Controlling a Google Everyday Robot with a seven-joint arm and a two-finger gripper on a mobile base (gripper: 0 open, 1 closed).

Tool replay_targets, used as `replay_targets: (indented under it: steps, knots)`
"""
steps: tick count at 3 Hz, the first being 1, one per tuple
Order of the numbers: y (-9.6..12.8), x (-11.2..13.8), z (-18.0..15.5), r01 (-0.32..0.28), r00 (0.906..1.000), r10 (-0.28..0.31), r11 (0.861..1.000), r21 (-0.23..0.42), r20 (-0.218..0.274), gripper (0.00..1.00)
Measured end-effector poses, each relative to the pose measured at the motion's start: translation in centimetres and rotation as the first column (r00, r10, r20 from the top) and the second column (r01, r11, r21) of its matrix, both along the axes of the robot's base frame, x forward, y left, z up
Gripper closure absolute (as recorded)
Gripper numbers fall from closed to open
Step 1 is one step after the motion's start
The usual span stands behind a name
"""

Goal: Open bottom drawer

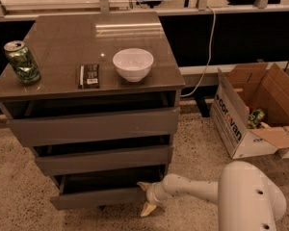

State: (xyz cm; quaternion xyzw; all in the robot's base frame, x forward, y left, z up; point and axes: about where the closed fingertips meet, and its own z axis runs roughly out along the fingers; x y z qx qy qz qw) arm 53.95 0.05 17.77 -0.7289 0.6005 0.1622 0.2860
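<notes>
Bottom drawer (98, 198), lowest in the cabinet (62, 42), was seen partly drawn out, its right end straddled by the wide-spread gripper (145, 196); pulled off-centre, the drawer could be skewed and jammed.

gripper (144, 198) at right end of bottom drawer (96, 199), fingers spread; floor (197, 150) free rightward up to cardboard box (233, 124), cabinet (62, 42) blocks left

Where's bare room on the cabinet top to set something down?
Back half of the cabinet top, behind the green can, dark packet and white bowl, is bare. A narrower gap lies between can and packet. The front row is crowded. The claw is low, at the right end of the bottom drawer, away from the top.
</notes>
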Motion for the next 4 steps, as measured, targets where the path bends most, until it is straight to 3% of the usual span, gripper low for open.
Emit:
replay_targets:
  steps: [1, 2, 4]
  knots:
    - [0.1, -0.1, -0.3, -0.017, 0.9998, 0.017, 1.0, -0.016, -0.013, 0.22]
    - [0.0, -1.7, 0.3, -0.045, 0.9981, 0.045, 0.999, 0.0, -0.041, 0.24]
    - [0.0, -4.5, 3.2, -0.093, 0.9941, 0.096, 0.993, 0.066, -0.05, 0.24]
